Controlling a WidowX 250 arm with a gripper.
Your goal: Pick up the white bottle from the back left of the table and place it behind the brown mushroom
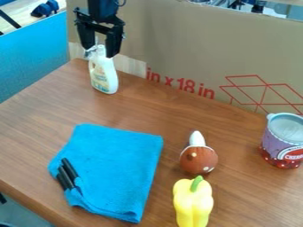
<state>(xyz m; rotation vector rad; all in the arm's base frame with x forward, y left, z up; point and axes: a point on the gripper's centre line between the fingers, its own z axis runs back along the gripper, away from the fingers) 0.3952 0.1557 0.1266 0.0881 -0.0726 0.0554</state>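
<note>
So, from the left, three black pens (69, 170) lying close together on one blue cloth (118, 164), and behind them, at the far side of the wooden table (151, 108), one white spray bottle (103, 77), upright. Moving right: one rounded brown toy (199, 160) with a pale pointed tip, one yellow pepper (192, 204) just in front of it, green stem upward, and one purple-and-red can (278, 142) at the right. That's three pens and one of everything else!

Up at the upper left, here's the gripper (100, 52), pointing down, its two fingers well apart with a wide gap between them. The bottle's spray head appears in that gap, though from this slant it's hard to say whether either finger touches it; the bottle's base looks to be on the table, and I see no grip closed on it.

On the left, the pens' lower ends are hard to make out against the cloth's folds. The spray head is partly lost among the dark fingers. The pepper runs off the bottom edge, and the can is clipped at the right
</note>
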